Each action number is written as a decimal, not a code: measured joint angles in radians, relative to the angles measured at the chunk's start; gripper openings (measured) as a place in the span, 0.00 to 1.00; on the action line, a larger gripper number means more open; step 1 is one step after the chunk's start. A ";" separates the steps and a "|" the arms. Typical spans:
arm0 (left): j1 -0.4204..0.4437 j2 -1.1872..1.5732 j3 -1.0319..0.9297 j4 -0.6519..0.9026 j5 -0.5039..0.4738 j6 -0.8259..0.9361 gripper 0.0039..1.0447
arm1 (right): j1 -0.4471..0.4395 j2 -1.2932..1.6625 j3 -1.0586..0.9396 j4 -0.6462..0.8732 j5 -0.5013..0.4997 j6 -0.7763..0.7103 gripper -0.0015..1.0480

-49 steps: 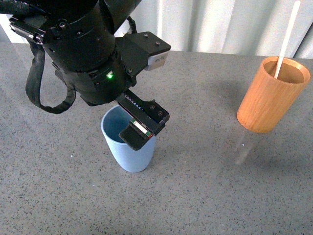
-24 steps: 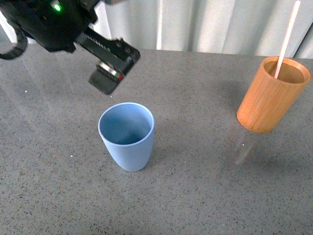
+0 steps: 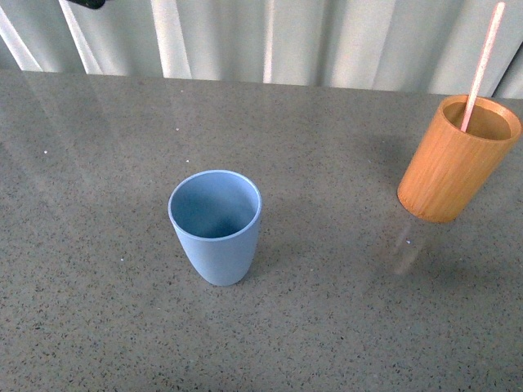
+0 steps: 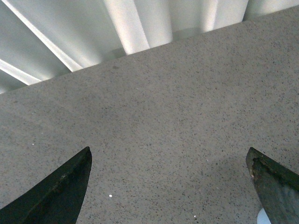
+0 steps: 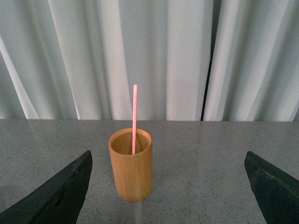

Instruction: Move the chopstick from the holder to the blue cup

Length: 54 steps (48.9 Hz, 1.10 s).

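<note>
Spreading wide, the right gripper [image 5: 168,157] shows both dark fingers [image 5: 56,196] far apart with nothing between them; it holds nothing and touches nothing. Ahead of it, well clear of the fingertips and within the span of the open jaws, the holder [image 5: 131,175] stands upright on the grey speckled table [image 5: 210,186]; it is a thick-walled tan-orange cylinder. The chopstick [image 5: 134,116] stands inside the holder; it is thin, straight and pale pink-red, and it rises well above the rim, leaning a little against the inner wall. The left gripper [image 4: 168,156] is likewise spread wide and empty; only bare table lies in front of it, with the white pleated curtain [image 4: 135,23] beyond. A pale sliver shows beside one of its fingers, too small to identify. In the front view the blue cup [image 3: 216,233] stands upright and empty, well apart from the holder [image 3: 449,175]; neither gripper is near it.
</note>
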<state>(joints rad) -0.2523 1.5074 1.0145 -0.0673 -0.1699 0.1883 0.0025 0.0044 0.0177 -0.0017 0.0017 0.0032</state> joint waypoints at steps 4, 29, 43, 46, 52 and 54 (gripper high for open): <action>-0.002 0.006 -0.037 0.074 -0.022 -0.021 0.91 | 0.000 0.000 0.000 0.000 0.000 0.000 0.90; 0.131 -0.332 -0.723 0.937 0.059 -0.187 0.03 | 0.000 0.000 0.000 0.000 0.000 0.000 0.90; 0.174 -0.486 -0.843 0.909 0.093 -0.190 0.03 | 0.000 0.000 0.000 0.000 0.000 0.000 0.90; 0.198 -0.518 -0.861 0.894 0.135 -0.190 0.03 | 0.000 0.000 0.000 0.000 0.000 0.000 0.90; 0.245 -0.589 -0.896 0.857 0.163 -0.190 0.03 | 0.000 0.000 0.000 0.000 0.000 0.000 0.90; 0.250 -0.625 -0.911 0.837 0.164 -0.190 0.03 | 0.000 0.000 0.000 0.000 0.000 0.000 0.90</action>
<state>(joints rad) -0.0021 0.8822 0.1032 0.7700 -0.0063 -0.0017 0.0025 0.0044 0.0177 -0.0017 0.0017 0.0036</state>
